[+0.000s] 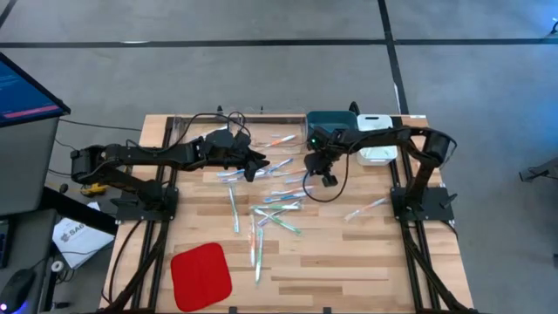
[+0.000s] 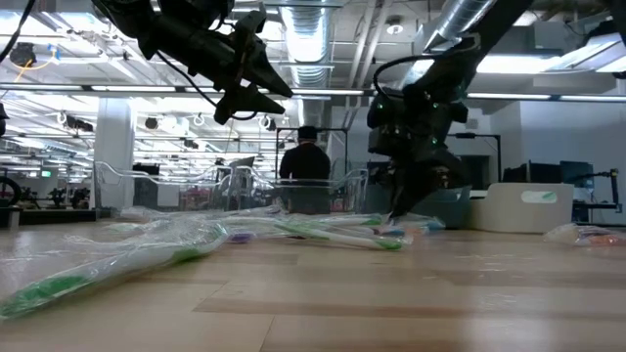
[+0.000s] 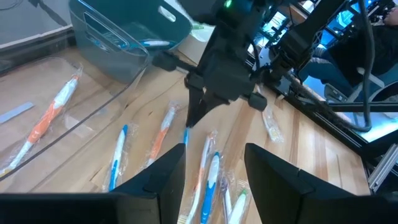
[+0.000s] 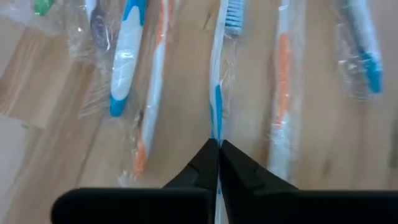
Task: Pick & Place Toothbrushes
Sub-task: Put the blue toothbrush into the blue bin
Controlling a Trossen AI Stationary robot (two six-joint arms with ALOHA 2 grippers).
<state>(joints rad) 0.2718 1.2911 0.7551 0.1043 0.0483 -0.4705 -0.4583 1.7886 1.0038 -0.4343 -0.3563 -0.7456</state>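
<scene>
Several toothbrushes (image 1: 275, 205) in clear wrappers, with blue, orange or green accents, lie flat and scattered on the middle of the wooden table. My right gripper (image 4: 218, 146) is down among them near the teal bin (image 1: 331, 122) and is shut over a blue-accented toothbrush (image 4: 216, 106). It also shows in the high view (image 1: 325, 177) and the low view (image 2: 401, 210). My left gripper (image 3: 214, 180) is open and hangs in the air just left of the right one (image 1: 259, 166), well above the table (image 2: 269, 93), touching nothing. My right gripper has its two fingertips shut together over the handle of the blue-accented toothbrush, not gripping the thin stick. The fingers come from above, pointing down. The bristle end (image 4: 233, 15) reaches away over the wood.
A white bin (image 1: 375, 139) stands right of the teal bin at the far edge, and a clear bin (image 1: 218, 122) stands at the far left. A flat red square pad (image 1: 200, 275) lies near the front left. A person (image 2: 305, 161) stands beyond the table.
</scene>
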